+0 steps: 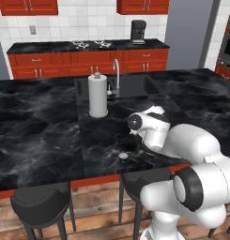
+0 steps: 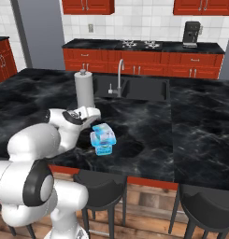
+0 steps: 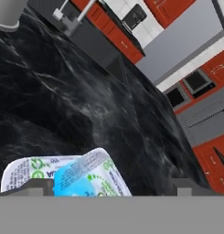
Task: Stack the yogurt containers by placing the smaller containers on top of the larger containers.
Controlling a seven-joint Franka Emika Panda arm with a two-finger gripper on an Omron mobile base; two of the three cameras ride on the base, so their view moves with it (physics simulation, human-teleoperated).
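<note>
Yogurt cup (image 3: pixel 90 176) sits tilted atop the larger tub (image 2: pixel 103 148); my pincer's (image 2: pixel 95 122) spread I cannot tell. I'd square the cup flat.

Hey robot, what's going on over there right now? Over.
Gripper over the yogurt tubs, jaw state unclear. Small yogurt cup atop the larger yogurt tub, tilted. Paper-towel roll behind, clear.
</note>
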